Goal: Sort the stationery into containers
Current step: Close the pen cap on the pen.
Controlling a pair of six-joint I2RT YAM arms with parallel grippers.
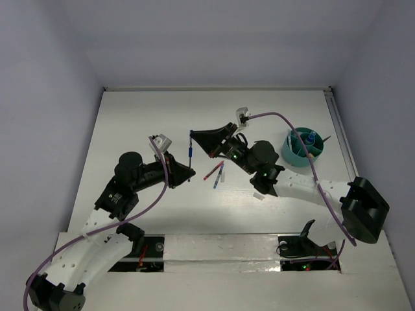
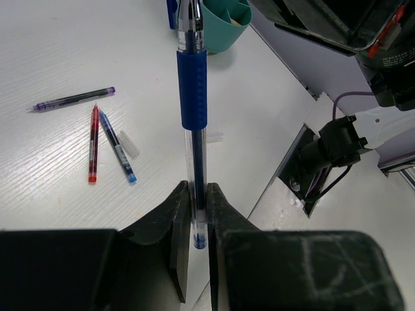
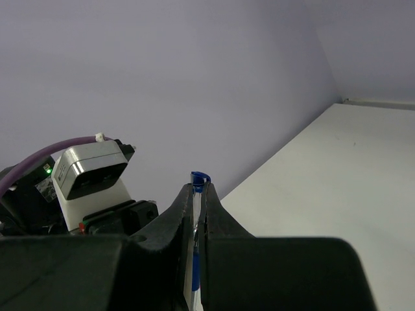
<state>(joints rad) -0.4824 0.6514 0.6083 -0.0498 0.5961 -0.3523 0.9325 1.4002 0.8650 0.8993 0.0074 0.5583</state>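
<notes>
**While two arms share one blue pen, the loose pens lie beside them**

Where the two arms meet over the middle of the worktop (image 1: 130,116), the blue pen (image 1: 190,152) is gripped at both ends and held above the surface. The left arm's fingers (image 2: 174,240) are closed narrowly on its clear lower end, with the dark blue grip sleeve further up the barrel. The right arm's fingers (image 3: 180,214) pinch the other end, and only a blue tip shows above them in that arm's wrist view.

Three pens lie loose on the worktop, just beside the held pen. A red pen (image 2: 93,144) and a short blue-tipped pen (image 2: 117,148) lie side by side, close together at their upper ends. A clear cap (image 2: 130,144) lies next to the blue-tipped one. A purple pen (image 2: 73,99) lies a little apart from them, at an angle.

The teal tub (image 1: 286,150) stands near the worktop's right edge, well apart from these pens. The right arm's wrist and forearm stretch across the space between the pens and the tub. Something blue stands inside the tub, but which compartment cannot be told. A small white block (image 1: 258,196) lies on the worktop against the right forearm.
</notes>
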